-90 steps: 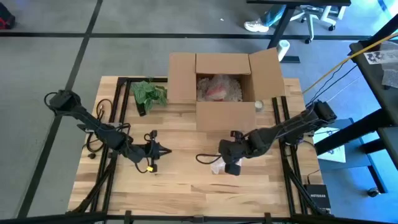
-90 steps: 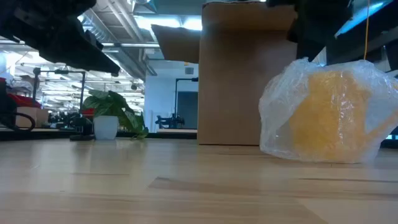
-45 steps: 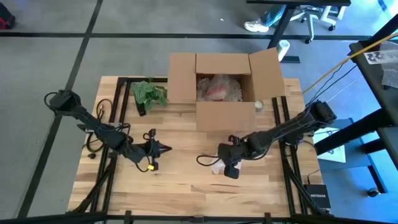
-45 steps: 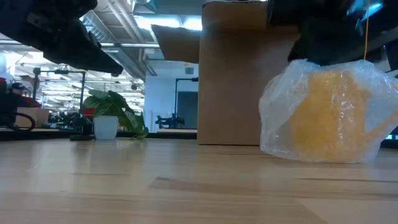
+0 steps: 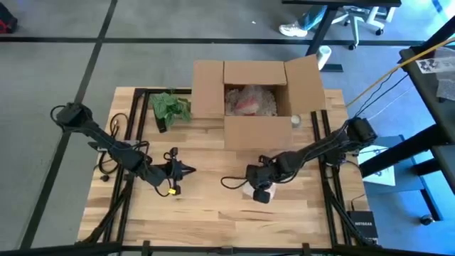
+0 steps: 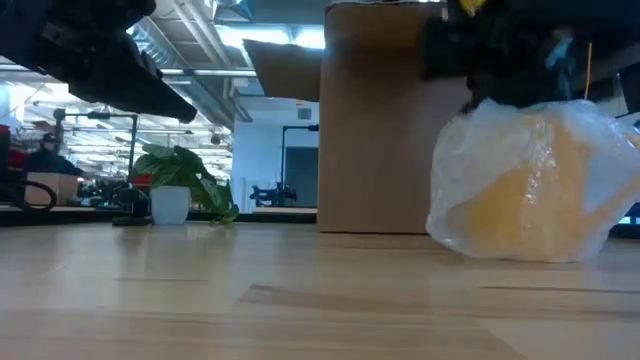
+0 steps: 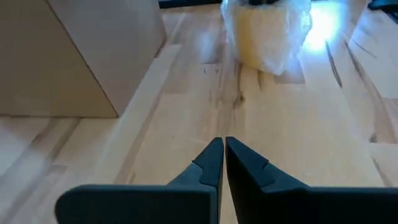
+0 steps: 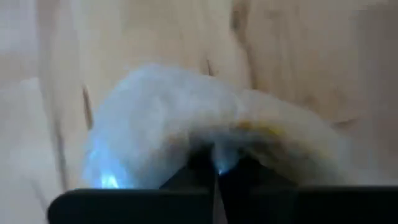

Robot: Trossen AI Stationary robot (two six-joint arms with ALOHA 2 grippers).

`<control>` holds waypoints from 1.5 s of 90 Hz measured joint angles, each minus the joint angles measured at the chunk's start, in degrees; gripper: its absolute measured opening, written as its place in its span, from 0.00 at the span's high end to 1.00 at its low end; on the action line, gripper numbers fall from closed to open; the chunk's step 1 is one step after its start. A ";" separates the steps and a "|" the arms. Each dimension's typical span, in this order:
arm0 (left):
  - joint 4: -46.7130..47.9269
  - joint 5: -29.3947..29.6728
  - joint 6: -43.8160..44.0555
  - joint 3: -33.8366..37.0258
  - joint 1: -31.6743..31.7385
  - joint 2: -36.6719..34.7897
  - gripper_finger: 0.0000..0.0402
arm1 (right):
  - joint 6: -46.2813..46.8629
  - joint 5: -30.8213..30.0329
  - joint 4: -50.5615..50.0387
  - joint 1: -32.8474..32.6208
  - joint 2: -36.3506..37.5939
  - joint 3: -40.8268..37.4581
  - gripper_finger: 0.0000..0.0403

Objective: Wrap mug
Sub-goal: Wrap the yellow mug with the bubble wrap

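While my right gripper (image 5: 260,189) pinches the wrap, the mug (image 6: 530,185) sits right of centre on the table (image 5: 206,213), near the box (image 5: 257,133).
Its fingers look shut on the plastic wrap (image 7: 266,31) at the top of the yellow mug. I'd draw the film slowly, taut and low, so the mug doesn't tip. My left gripper (image 7: 223,152) waits left, fingers together, holding nothing.

Worktop (image 5: 206,213): free room and obstacles
Open bare wood along the near edge and between both arms. Obstacles: cardboard box (image 5: 257,105) at the far middle, potted plant (image 5: 169,108) beside it, wrapped mug (image 6: 530,180) right of centre, cables (image 5: 117,139) along both sides.
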State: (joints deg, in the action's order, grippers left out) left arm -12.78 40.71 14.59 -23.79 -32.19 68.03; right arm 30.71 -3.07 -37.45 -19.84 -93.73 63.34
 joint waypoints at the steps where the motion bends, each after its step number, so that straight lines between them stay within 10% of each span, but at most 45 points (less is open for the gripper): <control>1: -0.01 0.00 0.00 0.00 -0.01 0.00 1.00 | -0.04 -0.26 -0.44 -0.08 0.25 0.44 1.00; 31: 0.29 0.00 0.33 0.00 -0.01 0.00 1.00 | 0.52 -5.27 -12.08 -2.48 1.85 8.71 1.00; 88: 0.21 -0.02 1.49 0.00 0.01 0.00 1.00 | 0.80 6.74 7.88 1.61 -6.84 -4.70 1.00; 135: 0.38 -0.04 1.75 0.00 -0.01 0.00 1.00 | 0.58 -0.38 -7.05 1.45 -1.85 2.63 1.00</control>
State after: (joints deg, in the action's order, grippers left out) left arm -12.40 40.66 16.34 -23.79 -32.21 68.03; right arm 31.29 -3.45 -44.51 -18.39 -95.57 65.97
